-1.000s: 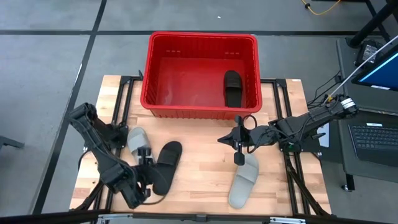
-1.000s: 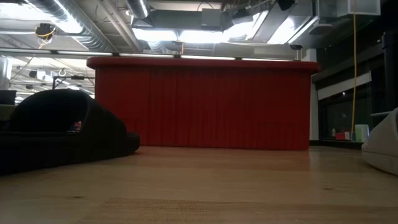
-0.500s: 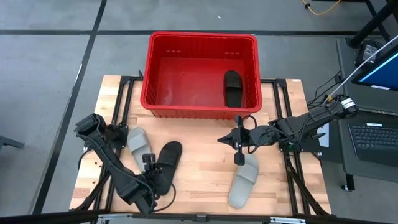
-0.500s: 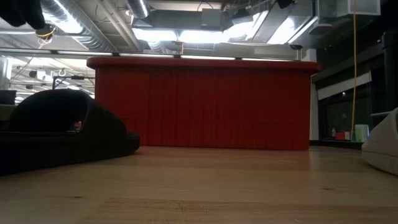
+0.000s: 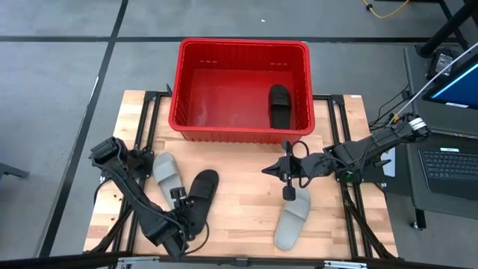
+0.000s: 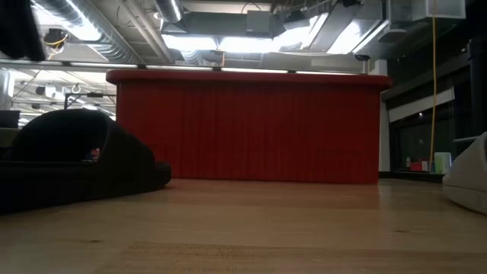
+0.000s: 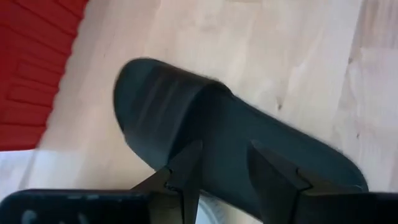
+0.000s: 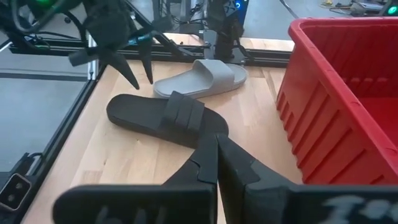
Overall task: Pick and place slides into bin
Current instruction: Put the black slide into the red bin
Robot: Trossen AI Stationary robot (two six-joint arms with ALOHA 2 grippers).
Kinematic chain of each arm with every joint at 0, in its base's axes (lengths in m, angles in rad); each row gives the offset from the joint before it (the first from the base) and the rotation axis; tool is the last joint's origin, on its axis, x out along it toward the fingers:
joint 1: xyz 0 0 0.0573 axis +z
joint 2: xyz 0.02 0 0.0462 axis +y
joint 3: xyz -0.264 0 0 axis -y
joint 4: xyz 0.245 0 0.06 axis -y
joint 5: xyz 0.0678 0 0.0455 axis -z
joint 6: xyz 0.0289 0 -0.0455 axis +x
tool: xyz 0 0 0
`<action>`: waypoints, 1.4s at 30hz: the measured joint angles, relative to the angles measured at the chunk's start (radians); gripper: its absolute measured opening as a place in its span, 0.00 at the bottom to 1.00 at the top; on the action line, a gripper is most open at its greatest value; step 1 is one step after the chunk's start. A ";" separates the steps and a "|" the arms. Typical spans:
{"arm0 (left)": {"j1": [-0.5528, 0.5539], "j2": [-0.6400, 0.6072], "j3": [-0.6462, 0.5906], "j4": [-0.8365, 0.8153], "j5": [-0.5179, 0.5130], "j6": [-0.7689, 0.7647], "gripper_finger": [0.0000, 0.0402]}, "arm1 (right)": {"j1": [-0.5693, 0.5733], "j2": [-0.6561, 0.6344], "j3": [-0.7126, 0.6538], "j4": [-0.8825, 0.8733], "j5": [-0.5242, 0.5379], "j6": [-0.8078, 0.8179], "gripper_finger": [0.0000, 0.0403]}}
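Note:
The red bin (image 5: 240, 123) stands at the table's far middle, with one black slide (image 5: 278, 104) lying inside at its right. A second black slide (image 5: 199, 199) and a grey slide (image 5: 165, 171) lie flat on the table at the left. Another grey slide (image 5: 293, 217) lies at the near right. My left gripper (image 5: 178, 196) is open and hovers over the left black slide (image 7: 211, 143). My right gripper (image 5: 266, 169) is shut and empty, above the table in front of the bin, just beyond the right grey slide's far end.
The bin's front wall (image 6: 243, 125) rises behind the bare wood in the table's middle (image 5: 243, 190). The right wrist view shows the black slide (image 8: 166, 118), the grey slide (image 8: 202, 78) and my left gripper (image 8: 134, 62) beyond. A laptop (image 5: 448, 168) sits off the table's right.
My left arm has swung, and its gripper has gone a little toward the table's near edge and right, from the grey slide's near end to the black slide's left side. The slides and my right arm have kept still.

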 joint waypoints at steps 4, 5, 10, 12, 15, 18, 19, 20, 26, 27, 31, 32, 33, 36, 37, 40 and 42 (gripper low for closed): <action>0.001 -0.001 -0.024 -0.041 -0.013 -0.005 0.29 | 0.002 0.000 0.000 -0.003 0.000 0.008 0.03; 0.005 -0.001 -0.028 -0.048 -0.004 0.011 0.29 | 0.001 0.000 0.000 -0.003 0.000 0.014 0.03; 0.024 -0.002 -0.061 -0.037 0.017 0.056 0.29 | 0.001 0.000 0.000 -0.005 0.000 0.022 0.02; 0.036 -0.002 -0.082 -0.035 0.003 0.056 0.30 | 0.001 0.000 0.000 -0.005 0.000 0.022 0.01; 0.057 -0.002 -0.124 -0.018 0.026 0.058 0.30 | 0.001 0.000 0.000 -0.005 0.000 0.022 0.01; 0.075 -0.002 -0.155 0.017 0.028 0.059 0.30 | 0.001 0.000 0.000 -0.005 0.000 0.023 0.03; 0.080 -0.002 -0.164 0.027 0.022 0.063 0.30 | 0.001 0.000 0.000 -0.005 0.000 0.026 0.04; 0.084 -0.002 -0.172 0.032 0.016 0.071 0.30 | 0.001 0.000 0.000 -0.005 0.000 0.029 0.04; 0.103 -0.002 -0.181 0.049 -0.014 0.119 0.30 | 0.001 0.000 0.000 -0.004 0.000 0.029 0.03; 0.106 -0.002 -0.181 0.048 -0.014 0.126 0.29 | 0.001 0.000 0.000 -0.005 0.000 0.028 0.03; 0.108 -0.002 -0.181 0.051 -0.014 0.129 0.24 | 0.000 0.000 0.000 -0.005 0.000 0.025 0.01; 0.107 -0.002 -0.181 0.052 -0.015 0.129 0.22 | -0.001 0.000 0.000 -0.005 0.000 0.025 0.01; 0.107 -0.002 -0.181 0.055 -0.015 0.129 0.20 | -0.001 0.000 0.000 -0.005 0.000 0.025 0.02; 0.107 -0.003 -0.180 0.069 -0.018 0.129 0.12 | -0.003 0.000 0.000 -0.005 0.000 0.025 0.04; 0.107 -0.003 -0.180 0.069 -0.018 0.129 0.09 | -0.004 0.000 0.000 -0.005 0.000 0.025 0.05; 0.107 -0.005 -0.180 0.070 -0.014 0.128 0.03 | -0.004 0.000 0.000 -0.005 0.000 0.025 0.05; 0.107 -0.014 -0.180 0.070 -0.018 0.107 0.02 | -0.004 0.000 0.000 -0.005 0.000 0.026 0.06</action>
